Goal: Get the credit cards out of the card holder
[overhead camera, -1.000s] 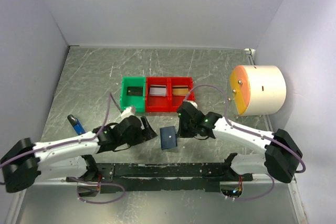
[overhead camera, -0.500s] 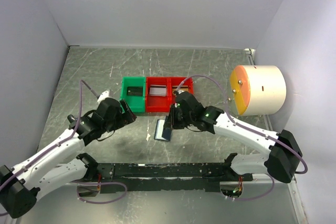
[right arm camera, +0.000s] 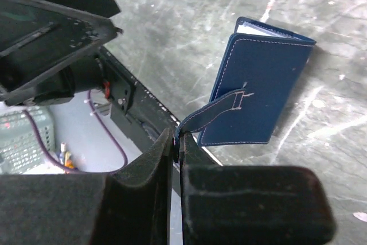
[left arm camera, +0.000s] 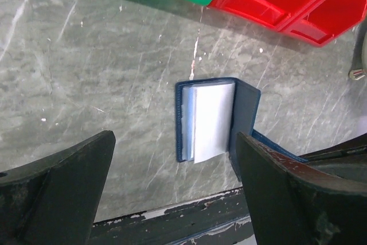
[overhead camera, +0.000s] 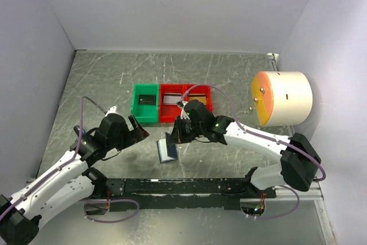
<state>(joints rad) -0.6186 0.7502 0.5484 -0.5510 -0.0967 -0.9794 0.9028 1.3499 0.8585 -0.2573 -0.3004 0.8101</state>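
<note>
Here right gripper (right arm camera: 176, 137) jaws clamp the card holder's (right arm camera: 261, 78) tab (right arm camera: 213, 117); left gripper (left arm camera: 175, 142) jaws gape wide, empty.

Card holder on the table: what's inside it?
Inside the card holder, light blue-grey pockets and one pale silvery card face show. Any cards stacked beneath it are covered. The right gripper pinches its snap tab.
</note>
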